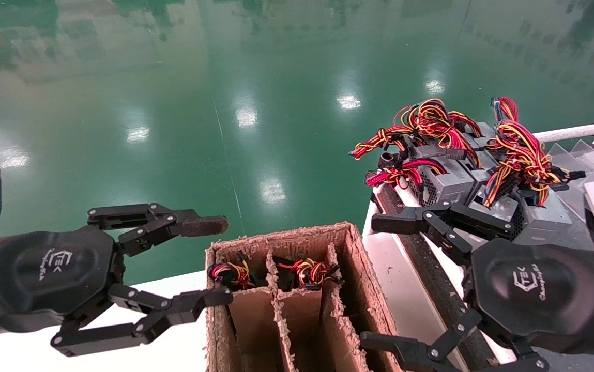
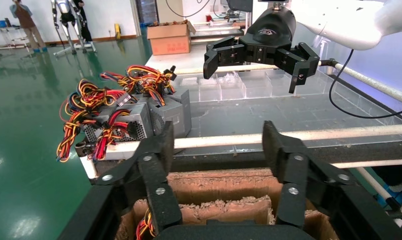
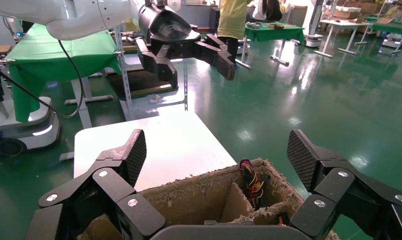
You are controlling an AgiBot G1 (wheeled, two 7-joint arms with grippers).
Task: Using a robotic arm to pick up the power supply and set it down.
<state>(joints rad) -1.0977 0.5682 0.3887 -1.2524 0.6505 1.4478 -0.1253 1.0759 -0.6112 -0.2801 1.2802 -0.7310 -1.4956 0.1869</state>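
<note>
Green shiny floor lies behind the grey table (image 1: pixel 410 268), where silver-grey metal power supply boxes with red and yellow wires (image 1: pixel 444 182) wait in a row, just ahead of the black right gripper (image 1: pixel 387 279), jaws wide apart to grab one, while the black left gripper (image 1: pixel 219 261) hangs open by the brown cardboard box with slots (image 1: pixel 359 268).

Cut-offs and occlusions, head view

Cardboard box (image 1: pixel 297 289) runs off the frame at 6 o'clock; its compartment floors are unseen. Right tool (image 1: pixel 379 281) overlaps the nearest power supply (image 1: pixel 501 209); lower finger partly cropped.
</note>
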